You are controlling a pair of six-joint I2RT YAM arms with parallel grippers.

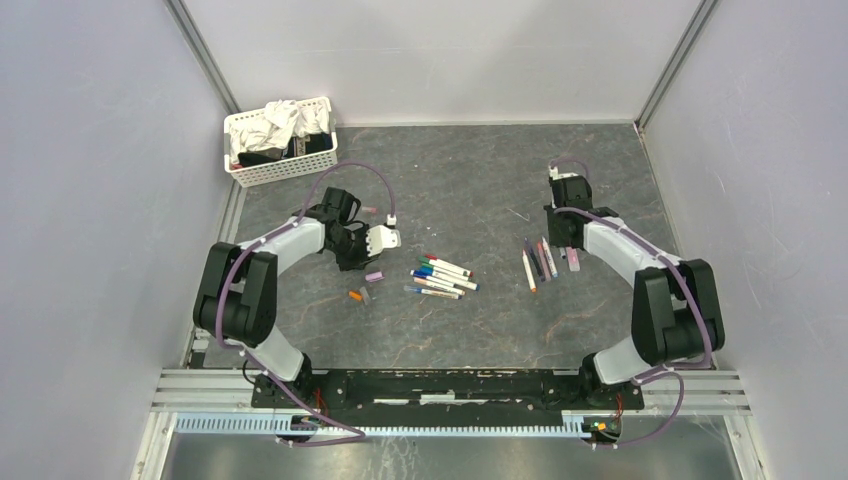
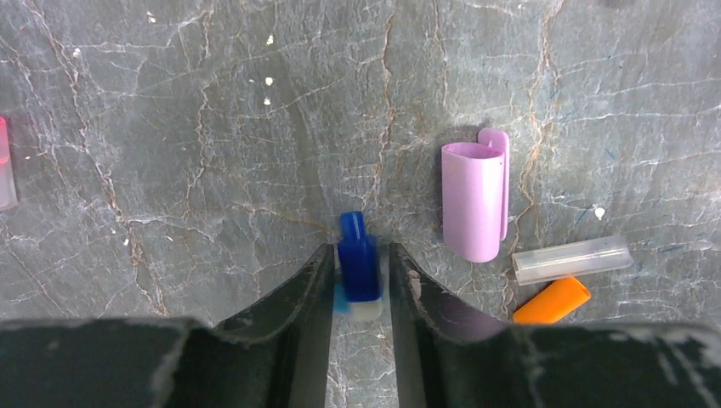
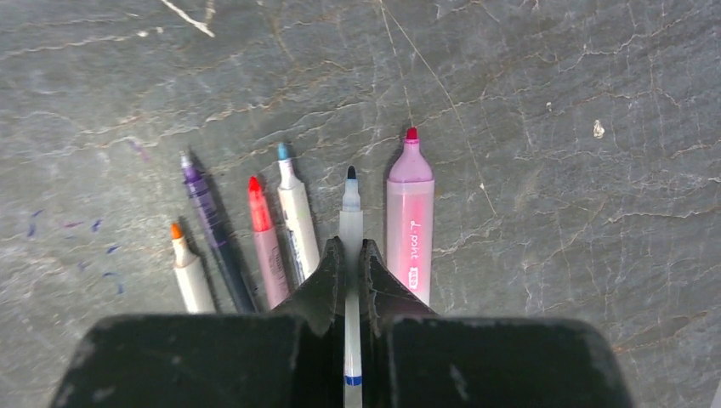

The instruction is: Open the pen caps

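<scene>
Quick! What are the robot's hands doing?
Left gripper: slightly open around a blue cap.
Right gripper: shut on a pen.

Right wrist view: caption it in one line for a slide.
Right end effector shut on a black-tipped pen, beside a pink highlighter and four more uncapped pens.

Lab cell: plain panels (image 1: 90,130), aluminium rail (image 1: 200,385).

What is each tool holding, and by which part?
The right tool pinches an uncapped white pen by its barrel. A blue cap sits inside the left tool; grip unclear.
</scene>
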